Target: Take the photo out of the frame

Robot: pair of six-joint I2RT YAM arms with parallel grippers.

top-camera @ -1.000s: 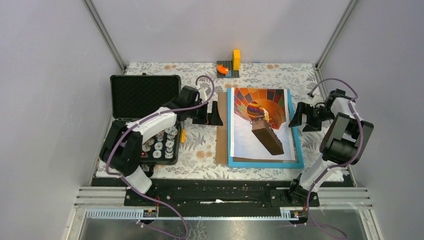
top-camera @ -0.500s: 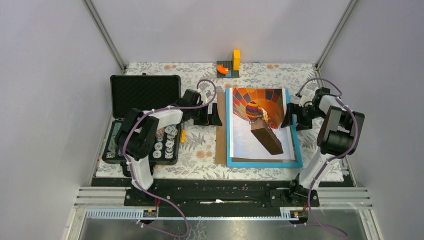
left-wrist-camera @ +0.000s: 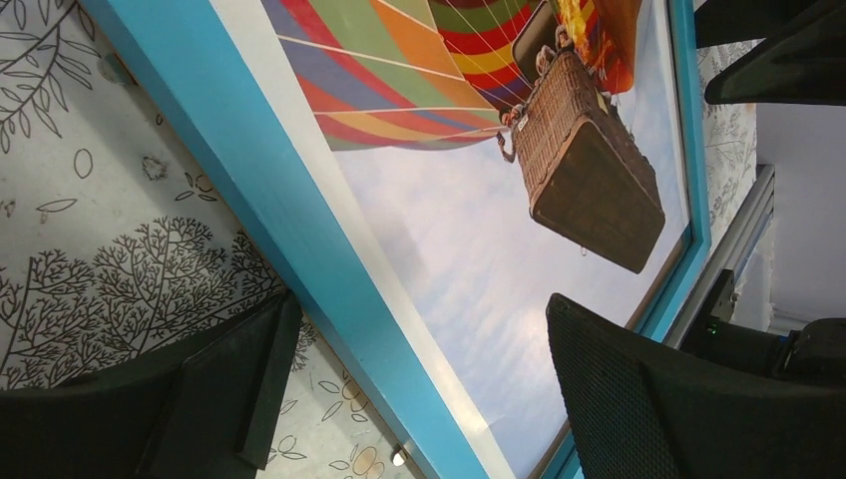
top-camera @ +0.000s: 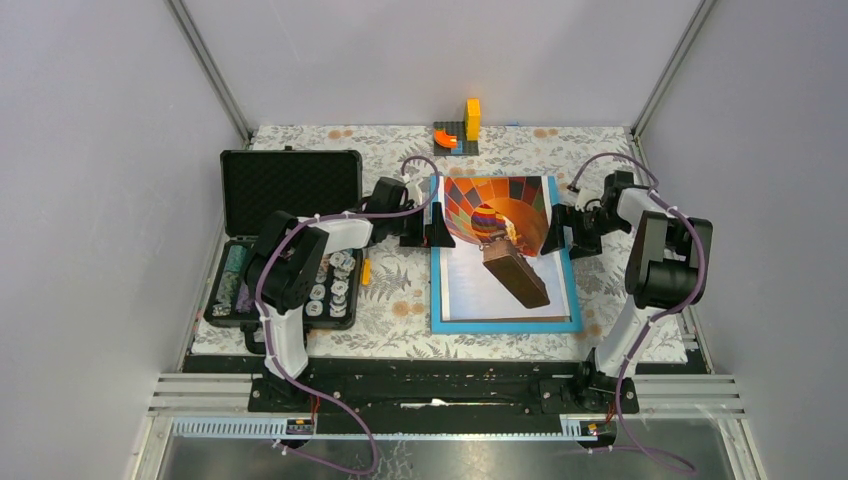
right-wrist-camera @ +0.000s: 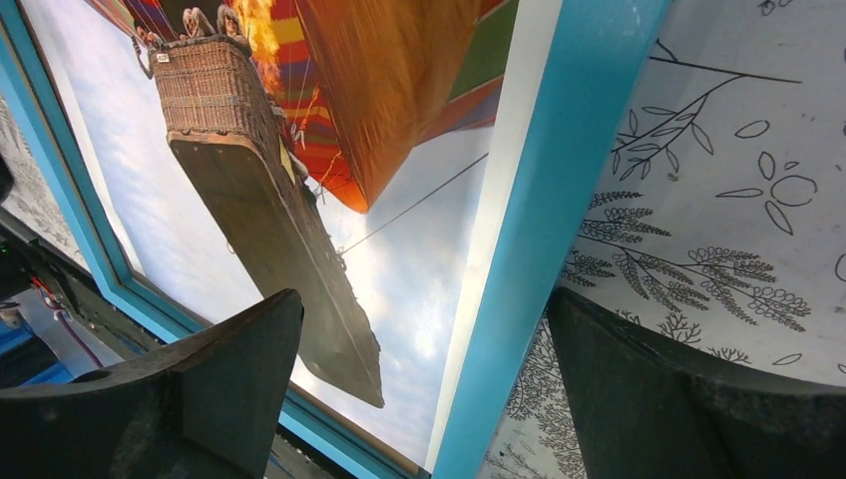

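Frame holding photo, flat on table; long axis runs away from the arm bases, balloon end far. Left gripper and right gripper gape wide astride opposite side borders, clasping nothing.

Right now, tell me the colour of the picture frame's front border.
Light blue; the large flat rectangular picture frame shows it best in the left wrist view.

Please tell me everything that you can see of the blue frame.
The frame is a large flat rectangle with a thin light-blue border. It lies front up on the patterned table, and the balloon photo fills it. The open left gripper straddles its left edge and the open right gripper its right edge. They touch it.
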